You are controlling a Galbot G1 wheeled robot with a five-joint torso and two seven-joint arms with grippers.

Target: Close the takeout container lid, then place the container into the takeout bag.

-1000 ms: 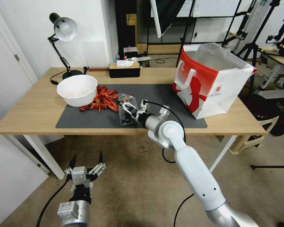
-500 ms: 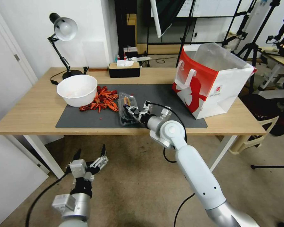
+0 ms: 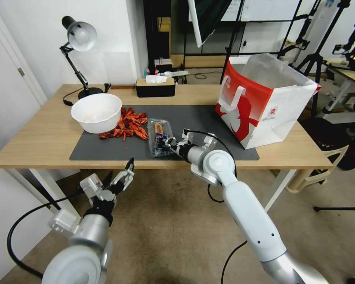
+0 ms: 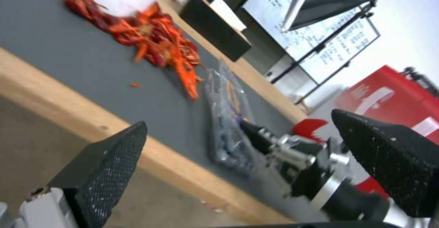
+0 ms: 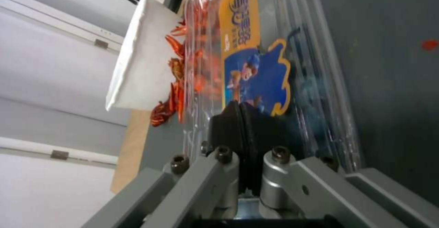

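On the worktop [image 3: 43,138] sit one dark mat [image 3: 201,118], one takeout container [image 3: 159,136], one takeout bag [image 3: 264,102], one white bowl [image 3: 96,112], one heap of red crayfish [image 3: 128,126], one desk lamp [image 3: 79,47] and one tissue box [image 3: 155,87].

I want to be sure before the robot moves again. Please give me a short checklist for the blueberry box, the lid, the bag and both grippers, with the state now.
1. Lid lies flat on the box: ok; latched: cannot tell.
2. Right gripper, fingers together, presses on the lid: ok.
3. Box sits fully on the grey mat: ok.
4. Bag stands upright, mouth open: ok.
5. Left gripper is open, above table height, away from the box: ok.
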